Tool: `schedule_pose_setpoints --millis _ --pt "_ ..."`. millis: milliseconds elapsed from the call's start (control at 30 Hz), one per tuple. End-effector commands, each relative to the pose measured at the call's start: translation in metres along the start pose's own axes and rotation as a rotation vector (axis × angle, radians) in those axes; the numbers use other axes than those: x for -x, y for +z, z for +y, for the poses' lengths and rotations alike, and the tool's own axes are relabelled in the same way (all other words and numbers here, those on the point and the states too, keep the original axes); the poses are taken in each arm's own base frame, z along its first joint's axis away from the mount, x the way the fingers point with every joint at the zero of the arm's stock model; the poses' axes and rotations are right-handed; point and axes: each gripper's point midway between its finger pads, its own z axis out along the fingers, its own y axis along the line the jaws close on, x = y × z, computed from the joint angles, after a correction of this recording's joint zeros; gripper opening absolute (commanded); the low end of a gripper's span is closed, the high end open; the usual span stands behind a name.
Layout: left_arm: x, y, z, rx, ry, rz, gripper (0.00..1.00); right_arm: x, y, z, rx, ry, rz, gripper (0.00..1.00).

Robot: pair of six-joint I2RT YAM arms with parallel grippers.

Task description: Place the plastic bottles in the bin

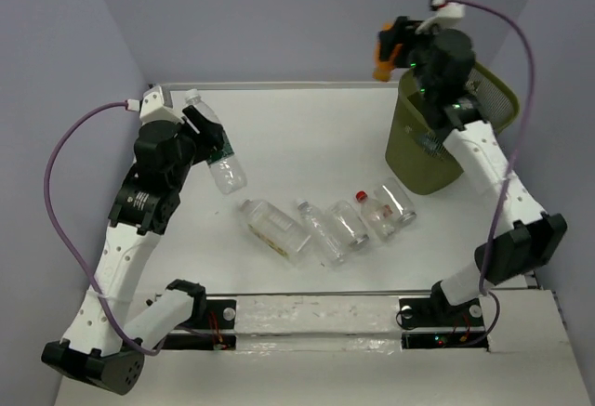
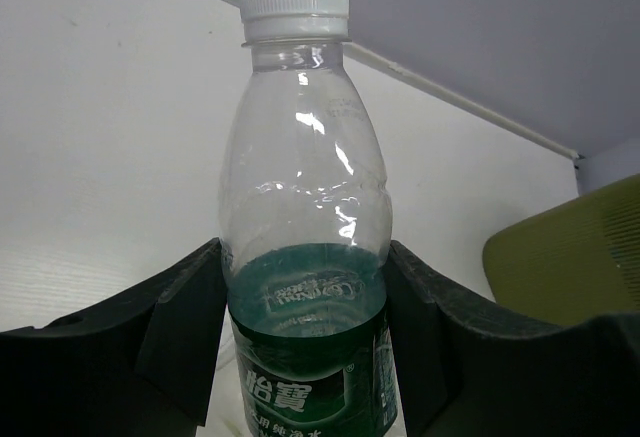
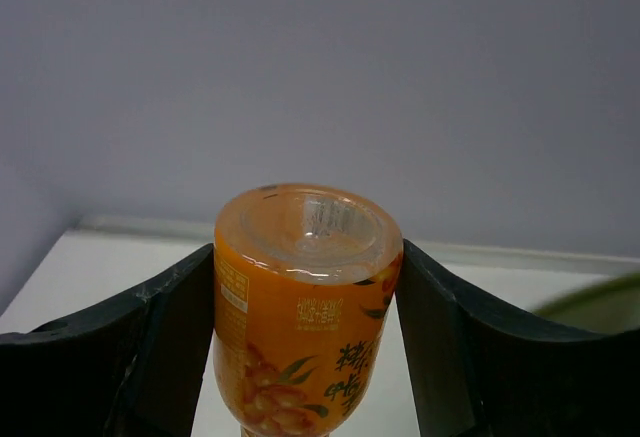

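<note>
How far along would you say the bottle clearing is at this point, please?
Done: nothing I can confirm; the bin's inside is mostly hidden. In hand: the right jaws hold an orange-labelled bottle raised by the bin's rim, and the left jaws are shut on a green-labelled bottle. Left: about five bottles lying on the table.

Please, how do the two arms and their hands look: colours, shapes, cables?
The left arm and the right arm have white covers with small holes and black round joints. The left hand and the right hand are black, each with two wedge-shaped fingers. A purple cable loops beside each arm to a white plug.
</note>
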Motion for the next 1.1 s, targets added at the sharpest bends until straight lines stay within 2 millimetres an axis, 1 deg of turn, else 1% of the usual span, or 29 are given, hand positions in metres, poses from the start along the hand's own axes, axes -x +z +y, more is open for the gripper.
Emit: schedule_pose_setpoints --millis 0,33,67,100,133,167,233,267,300,333,367,400,433,467,500,533,567,600,633,667,700,733,767,800,833,867,900,933,1067 --pt "0.042 -0.012 -0.057 -0.166 -0.048 -0.111 0.59 0.090 -0.058 -0.126 -0.405 -0.069 -0.221 0.43" --pt "0.046 -0.012 -0.073 -0.196 -0.050 -0.114 0.59 0.089 -0.070 -0.143 -0.458 -0.057 -0.225 0.43" --pt "0.039 -0.008 -0.077 -0.195 -0.042 -0.097 0.59 0.087 -0.077 -0.156 -0.496 -0.053 -0.224 0.43" --pt "0.048 -0.011 -0.089 -0.218 -0.046 -0.110 0.59 0.086 -0.086 -0.178 -0.552 -0.042 -0.225 0.43" --pt "0.045 -0.003 -0.095 -0.207 -0.040 -0.099 0.59 0.078 -0.093 -0.189 -0.583 -0.031 -0.210 0.43" --pt "0.041 -0.005 -0.110 -0.237 -0.034 -0.088 0.59 0.074 -0.098 -0.198 -0.605 -0.021 -0.205 0.43" --pt "0.053 -0.009 -0.132 -0.269 -0.045 -0.116 0.59 0.065 -0.103 -0.209 -0.632 -0.004 -0.190 0.51" --pt "0.055 -0.009 -0.149 -0.290 -0.046 -0.120 0.59 0.060 -0.107 -0.216 -0.651 -0.001 -0.172 0.60" --pt "0.056 -0.010 -0.159 -0.306 -0.048 -0.120 0.59 0.056 -0.108 -0.215 -0.648 0.004 -0.160 0.68" --pt "0.052 0.000 -0.169 -0.295 -0.040 -0.117 0.59 0.051 -0.110 -0.214 -0.643 0.008 -0.137 0.88" --pt "0.054 -0.001 -0.179 -0.309 -0.044 -0.124 0.59 0.048 -0.110 -0.212 -0.632 0.012 -0.120 0.94" --pt "0.065 -0.012 -0.201 -0.361 -0.060 -0.142 0.59 0.052 -0.112 -0.203 -0.598 0.024 -0.120 0.96" --pt "0.067 -0.014 -0.212 -0.376 -0.063 -0.147 0.59 0.053 -0.115 -0.198 -0.577 0.030 -0.116 0.97" --pt "0.060 -0.003 -0.223 -0.357 -0.044 -0.145 0.59 0.053 -0.120 -0.193 -0.561 0.041 -0.109 0.97" --pt "0.072 -0.018 -0.246 -0.411 -0.067 -0.169 0.59 0.060 -0.132 -0.179 -0.515 0.061 -0.133 0.97" --pt "0.060 -0.006 -0.259 -0.401 -0.048 -0.157 0.59 0.064 -0.139 -0.171 -0.485 0.075 -0.146 0.96" --pt "0.080 -0.016 -0.276 -0.433 -0.062 -0.203 0.59 0.066 -0.146 -0.155 -0.421 0.115 -0.160 0.95" --pt "0.061 -0.009 -0.297 -0.444 -0.036 -0.180 0.59 0.072 -0.166 -0.140 -0.372 0.127 -0.191 0.94" --pt "0.060 -0.007 -0.308 -0.447 -0.029 -0.189 0.59 0.074 -0.175 -0.128 -0.326 0.147 -0.207 0.92" --pt "0.063 -0.007 -0.317 -0.443 -0.031 -0.206 0.59 0.076 -0.185 -0.119 -0.295 0.164 -0.226 0.89" --pt "0.082 -0.017 -0.332 -0.473 -0.063 -0.246 0.59 0.075 -0.195 -0.108 -0.251 0.186 -0.236 0.86" --pt "0.068 0.000 -0.345 -0.447 -0.036 -0.259 0.59 0.073 -0.204 -0.096 -0.200 0.232 -0.244 0.77" --pt "0.065 -0.003 -0.357 -0.463 -0.039 -0.271 0.59 0.066 -0.222 -0.086 -0.166 0.252 -0.268 0.71" --pt "0.075 -0.008 -0.367 -0.484 -0.064 -0.300 0.59 0.060 -0.230 -0.073 -0.102 0.273 -0.264 0.61" --pt "0.078 -0.007 -0.377 -0.498 -0.087 -0.331 0.59 0.055 -0.236 -0.064 -0.065 0.316 -0.265 0.38" --pt "0.066 0.001 -0.386 -0.485 -0.069 -0.340 0.59 0.042 -0.248 -0.052 -0.005 0.326 -0.250 0.27" --pt "0.071 0.001 -0.394 -0.500 -0.105 -0.378 0.59 0.036 -0.253 -0.047 0.016 0.334 -0.241 0.19" --pt "0.058 0.014 -0.399 -0.477 -0.086 -0.385 0.59 0.027 -0.259 -0.046 0.015 0.341 -0.221 0.09" --pt "0.052 0.025 -0.416 -0.498 -0.151 -0.446 0.59 -0.003 -0.284 -0.039 0.033 0.343 -0.196 0.04"
